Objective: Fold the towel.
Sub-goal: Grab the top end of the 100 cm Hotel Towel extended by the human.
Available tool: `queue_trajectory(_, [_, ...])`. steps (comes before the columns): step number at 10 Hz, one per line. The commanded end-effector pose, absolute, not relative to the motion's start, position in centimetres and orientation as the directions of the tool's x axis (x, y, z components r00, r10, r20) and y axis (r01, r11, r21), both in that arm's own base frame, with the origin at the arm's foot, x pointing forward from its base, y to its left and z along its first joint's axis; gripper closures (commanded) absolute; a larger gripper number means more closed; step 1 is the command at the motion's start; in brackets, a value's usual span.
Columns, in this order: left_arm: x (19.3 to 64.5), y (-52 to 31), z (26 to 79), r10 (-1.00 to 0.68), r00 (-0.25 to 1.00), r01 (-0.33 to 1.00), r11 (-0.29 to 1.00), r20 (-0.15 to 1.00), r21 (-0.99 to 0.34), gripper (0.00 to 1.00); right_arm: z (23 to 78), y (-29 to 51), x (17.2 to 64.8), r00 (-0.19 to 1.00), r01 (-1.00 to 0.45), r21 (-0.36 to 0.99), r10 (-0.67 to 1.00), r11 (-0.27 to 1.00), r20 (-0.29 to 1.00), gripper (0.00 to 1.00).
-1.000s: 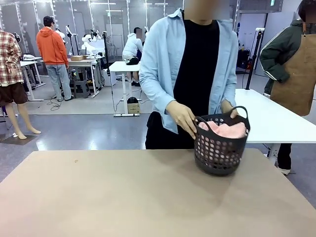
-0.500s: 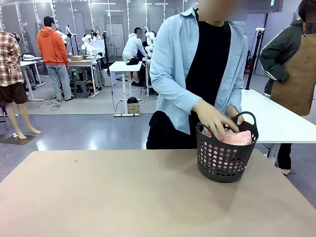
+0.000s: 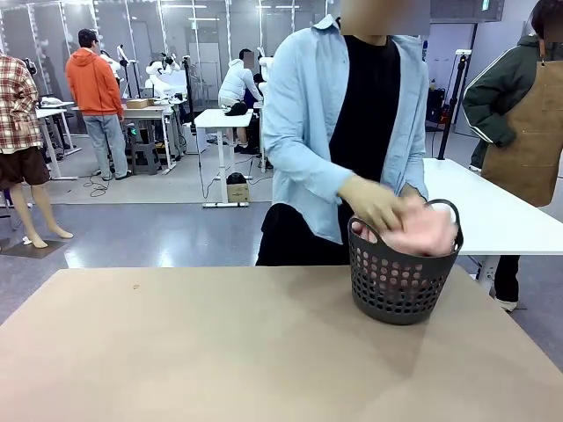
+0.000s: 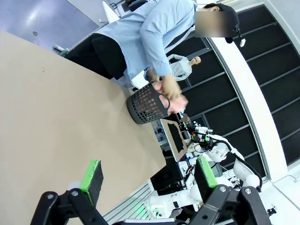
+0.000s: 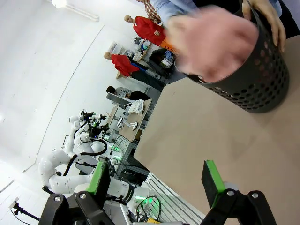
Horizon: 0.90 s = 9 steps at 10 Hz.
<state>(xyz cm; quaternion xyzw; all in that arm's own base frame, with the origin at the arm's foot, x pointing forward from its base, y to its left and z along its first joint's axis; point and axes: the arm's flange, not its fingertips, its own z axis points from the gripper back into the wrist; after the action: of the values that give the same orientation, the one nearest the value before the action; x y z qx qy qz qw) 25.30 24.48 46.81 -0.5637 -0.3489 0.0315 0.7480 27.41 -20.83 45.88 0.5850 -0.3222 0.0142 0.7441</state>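
Note:
The pink towel (image 3: 420, 233) is bunched in a dark perforated basket (image 3: 400, 286) at the table's far right, and the person's hand (image 3: 374, 202) grips it and lifts it above the rim. The other hand holds the basket's far side. The left wrist view shows the basket (image 4: 146, 104) far off with the towel (image 4: 165, 89) in the person's hands. The towel (image 5: 220, 44) is a pink blur over the basket (image 5: 255, 79) in the right wrist view. My left gripper (image 4: 148, 176) is open above the table, and my right gripper (image 5: 157, 177) is open too, both holding nothing.
The tan table (image 3: 220, 352) stretches wide and bare in front of the basket. The person in a light blue shirt (image 3: 303, 123) stands at the far edge. A white table (image 3: 493, 211) stands behind on the right.
The person set the basket down slightly to the right, reached into it and is now pulling the towel up out of it. Neither gripper has changed.

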Motion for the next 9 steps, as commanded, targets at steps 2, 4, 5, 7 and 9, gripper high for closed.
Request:
queue_trajectory(2, [25.42,24.59,46.75,0.445,0.74,0.374,0.352,0.505,-0.858,0.0,46.12,-20.89,27.5,0.786,-0.406,0.861,-0.363,0.307,0.5,0.0])
queue_trajectory(4, [25.42,24.59,46.75,0.445,0.74,0.374,0.352,0.505,-0.858,0.0,46.12,-20.89,27.5,0.786,-0.406,0.861,-0.363,0.307,0.5,0.0])
queue_trajectory(5, [25.42,24.59,46.75,0.445,0.74,0.374,0.352,0.505,-0.858,0.0,46.12,-20.89,27.5,0.786,-0.406,0.861,-0.363,0.307,0.5,0.0])
queue_trajectory(7, [25.42,24.59,46.75,0.445,0.74,0.374,0.352,0.505,-0.858,0.0,46.12,-20.89,27.5,0.786,-0.406,0.861,-0.363,0.307,0.5,0.0])
queue_trajectory(9, [25.42,24.59,46.75,0.445,0.74,0.374,0.352,0.505,-0.858,0.0,46.12,-20.89,27.5,0.786,-0.406,0.861,-0.363,0.307,0.5,0.0])
